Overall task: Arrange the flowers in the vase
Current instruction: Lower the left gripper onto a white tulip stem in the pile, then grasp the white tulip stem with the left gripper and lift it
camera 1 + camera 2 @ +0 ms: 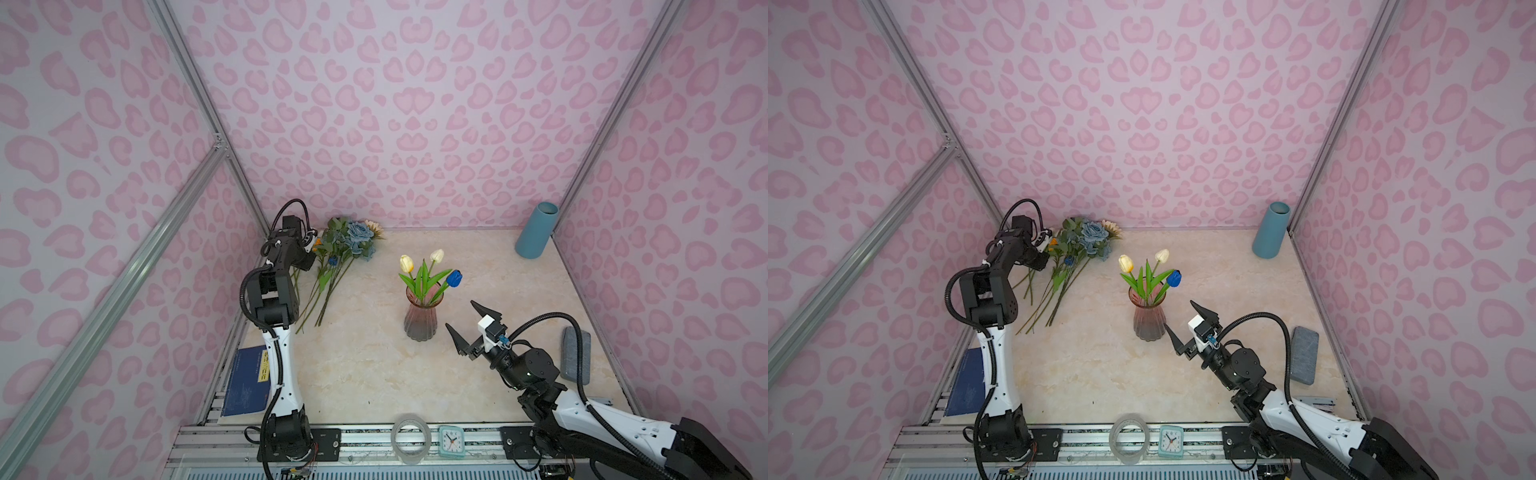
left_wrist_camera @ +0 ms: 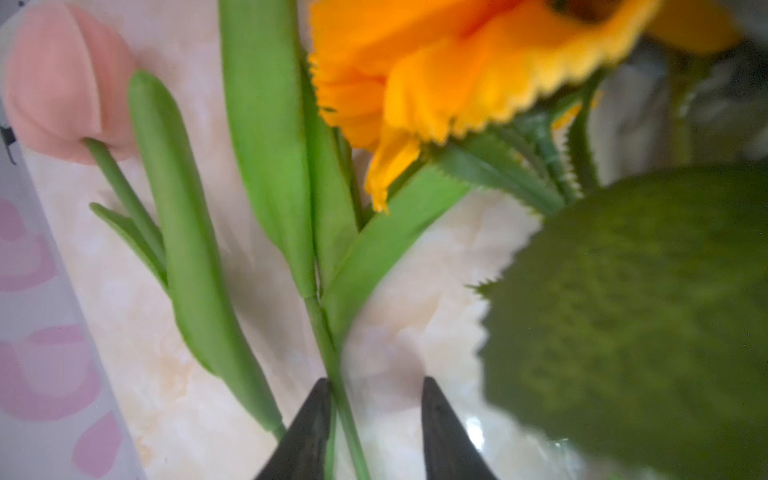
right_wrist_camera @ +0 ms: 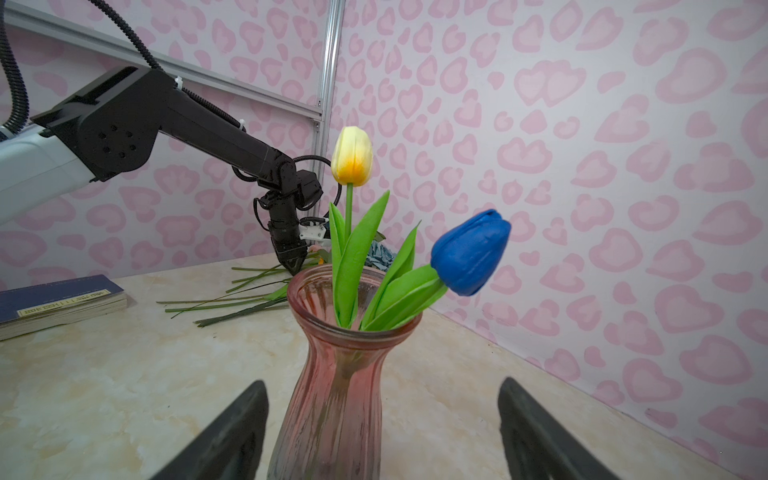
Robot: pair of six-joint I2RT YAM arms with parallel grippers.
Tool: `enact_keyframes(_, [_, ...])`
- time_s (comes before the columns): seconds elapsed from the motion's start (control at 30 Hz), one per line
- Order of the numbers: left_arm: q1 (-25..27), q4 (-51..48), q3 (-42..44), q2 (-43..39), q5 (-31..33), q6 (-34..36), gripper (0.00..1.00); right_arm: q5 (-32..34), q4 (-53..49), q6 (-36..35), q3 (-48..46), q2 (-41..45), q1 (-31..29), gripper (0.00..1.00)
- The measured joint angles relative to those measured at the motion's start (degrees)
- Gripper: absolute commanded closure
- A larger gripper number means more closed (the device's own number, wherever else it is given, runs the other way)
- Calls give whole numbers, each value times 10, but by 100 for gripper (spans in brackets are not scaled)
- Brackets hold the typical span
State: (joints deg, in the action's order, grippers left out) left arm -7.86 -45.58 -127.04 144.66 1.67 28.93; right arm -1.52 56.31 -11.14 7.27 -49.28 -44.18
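Judging by how things lie, the task is partway through: three blooms stand in the vase and the larger share lies flat. At the far left a book (image 1: 247, 382) lies along the edge of the tabletop (image 1: 365, 374), beside the left arm's base. The loose flowers (image 1: 336, 257) lie in the back left corner, close to the side wall, heads toward the back wall and stems fanning toward the front. Among them are a pink tulip (image 2: 62, 79), an orange bloom (image 2: 457, 62) and the dusty-blue rose bunch (image 1: 359, 237). The left tool (image 2: 376, 386) is down among them, its jaws narrow but apart. They straddle a thin green stem (image 2: 328, 345) that lies against one finger and clear of the other; its bloom I cannot make out. The wall and overlapping stems make this a tight spot, so a lift would likely drag neighbours. Between the pile and the vase (image 1: 420, 320) the tabletop is bare, giving a clear path for carrying. The vase stands upright near the middle, holding a cream tulip (image 1: 407, 263), a white tulip (image 1: 436, 255) and a blue tulip (image 1: 455, 278) that leans out over the rim to the right. A tape roll (image 1: 410, 440) and a clock (image 1: 451, 441) sit on the front rail, out of the way. The right tool (image 1: 459, 313) hovers just beside the vase, jaws spread wide and empty, and appears not to touch the glass. Further right a grey pad (image 1: 575, 353) lies by the side wall. A teal cylinder (image 1: 536, 230) stands in the back corner, well apart from the work.
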Motion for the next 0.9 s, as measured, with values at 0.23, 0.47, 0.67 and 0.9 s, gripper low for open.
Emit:
enact_keyframes(0.23, [0,-25,0,-2,-21,-1,89,0,0,0,-1,0,0,14])
enact_keyframes(0.47, [0,-75,5,-23,-1,-21,97,-1,6,0,-1,-7,0,14])
enact_keyframes(0.67, [6,-87,6,-63,12,-43,97,-1,12,0,-1,-7,0,14])
enact_keyframes(0.9, [9,-87,32,-109,33,-91,97,-1,12,0,-1,-6,0,14])
